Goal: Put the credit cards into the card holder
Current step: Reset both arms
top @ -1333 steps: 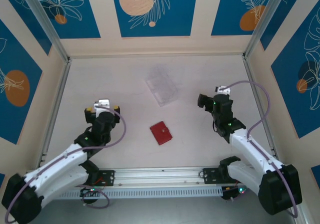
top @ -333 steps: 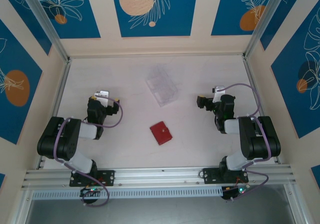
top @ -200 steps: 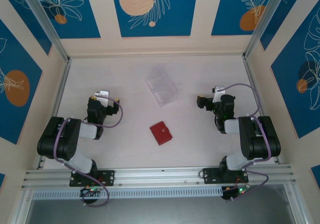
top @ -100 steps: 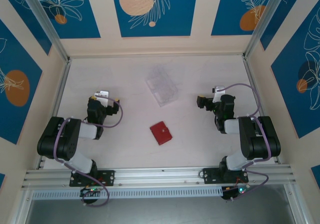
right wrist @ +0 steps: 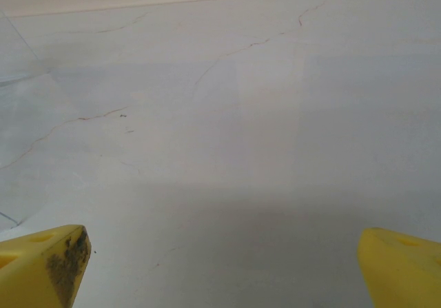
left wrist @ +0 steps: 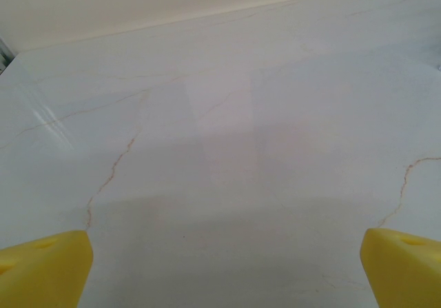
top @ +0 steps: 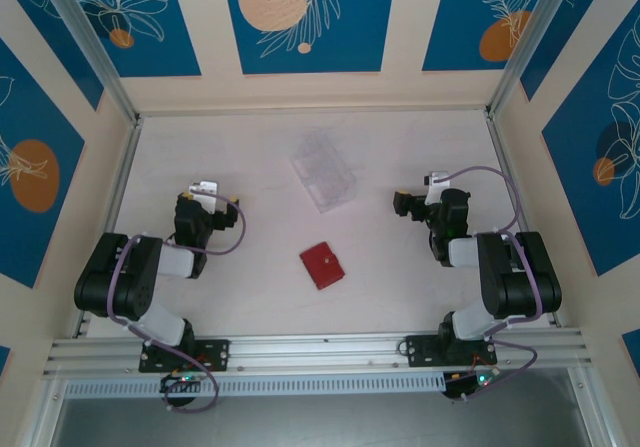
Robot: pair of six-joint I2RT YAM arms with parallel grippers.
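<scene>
Claw check: left claw and right claw both apart, empty, parked, unmoved this past second. Red card holder lies closed on worktop; task looks finished.

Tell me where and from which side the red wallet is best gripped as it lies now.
Probably from straight above: the red wallet lies closed and flat on the table, offering no raised part from the side. Set the jaws across its shorter span, pinching the left and right edges mid-length, turned to match its slight skew. The clear rack stands apart behind it.
</scene>
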